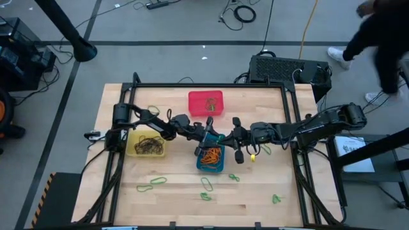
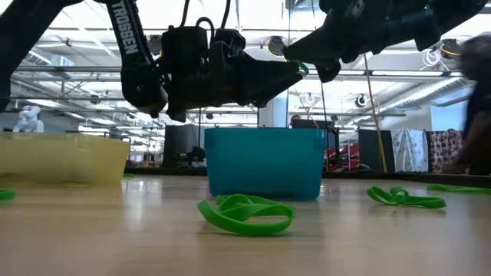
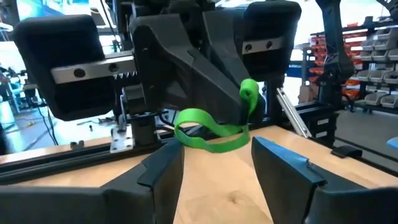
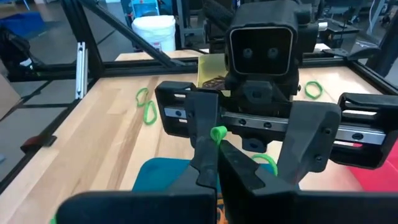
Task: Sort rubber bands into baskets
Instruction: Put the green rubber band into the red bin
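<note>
Green rubber band is pinched between the closed fingers of the right gripper, held in the air above the blue basket near the middle of the table. The left gripper is positioned directly opposite, its fingers spread apart on either side of the hanging loop, nothing clamped between them. Orange bands are piled in the blue basket. To its left, the yellow basket is filled with dark bands. On the far side, the red basket is seen holding a few bands. Loose green bands are scattered across the near part of the table, with one lying just in front of the blue basket in the low view. A person is seen beyond the table's far right corner.
</note>
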`<action>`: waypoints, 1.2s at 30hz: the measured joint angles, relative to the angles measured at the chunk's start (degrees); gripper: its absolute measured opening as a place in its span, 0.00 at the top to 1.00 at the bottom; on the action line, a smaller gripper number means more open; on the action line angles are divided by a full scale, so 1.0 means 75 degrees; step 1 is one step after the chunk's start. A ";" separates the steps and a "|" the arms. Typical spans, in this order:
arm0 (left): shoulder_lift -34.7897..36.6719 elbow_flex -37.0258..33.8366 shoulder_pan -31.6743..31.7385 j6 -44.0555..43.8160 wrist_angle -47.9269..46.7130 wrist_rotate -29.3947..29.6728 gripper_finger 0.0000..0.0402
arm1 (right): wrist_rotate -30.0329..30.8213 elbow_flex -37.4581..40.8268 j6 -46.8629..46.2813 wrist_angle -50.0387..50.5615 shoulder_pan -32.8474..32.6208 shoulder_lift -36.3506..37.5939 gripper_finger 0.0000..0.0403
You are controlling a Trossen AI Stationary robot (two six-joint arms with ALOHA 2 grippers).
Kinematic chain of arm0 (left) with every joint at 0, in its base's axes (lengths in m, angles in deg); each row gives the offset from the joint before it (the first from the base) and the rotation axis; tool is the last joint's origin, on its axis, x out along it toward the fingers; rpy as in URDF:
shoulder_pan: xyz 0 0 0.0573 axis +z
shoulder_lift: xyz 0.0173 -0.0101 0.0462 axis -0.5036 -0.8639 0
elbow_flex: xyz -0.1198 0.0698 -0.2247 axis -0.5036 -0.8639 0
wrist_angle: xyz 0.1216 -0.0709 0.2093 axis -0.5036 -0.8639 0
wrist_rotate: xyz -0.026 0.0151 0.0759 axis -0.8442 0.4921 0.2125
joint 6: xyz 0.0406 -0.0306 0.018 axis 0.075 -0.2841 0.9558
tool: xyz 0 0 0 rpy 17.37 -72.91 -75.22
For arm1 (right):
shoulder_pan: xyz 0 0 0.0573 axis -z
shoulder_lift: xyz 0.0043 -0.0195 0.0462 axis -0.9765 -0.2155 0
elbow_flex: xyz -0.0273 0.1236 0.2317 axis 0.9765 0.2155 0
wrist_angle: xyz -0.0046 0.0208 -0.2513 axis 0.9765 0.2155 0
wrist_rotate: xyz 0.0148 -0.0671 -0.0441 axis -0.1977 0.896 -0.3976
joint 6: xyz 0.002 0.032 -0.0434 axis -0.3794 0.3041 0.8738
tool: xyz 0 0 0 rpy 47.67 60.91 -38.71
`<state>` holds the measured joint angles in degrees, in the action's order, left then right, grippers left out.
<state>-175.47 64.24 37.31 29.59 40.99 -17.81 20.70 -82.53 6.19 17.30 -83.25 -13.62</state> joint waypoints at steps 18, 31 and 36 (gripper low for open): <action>0.0000 -0.0001 -0.0064 -0.0554 -0.0272 -0.0669 0.51 | 0.0299 0.0000 0.0402 0.0394 -0.0008 -0.0003 1.00; 0.0000 0.0238 -0.0061 -0.0621 -0.0490 -0.0411 0.51 | 0.0469 0.0000 0.0373 0.0469 -0.0008 0.0003 1.00; 0.0000 0.0239 -0.0061 -0.0618 -0.0510 -0.0248 0.51 | 0.0462 0.0000 0.0371 0.0490 -0.0008 0.0003 1.00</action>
<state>-175.47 66.03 36.85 24.95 37.16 -19.67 24.16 -82.53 8.97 20.98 -83.31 -13.60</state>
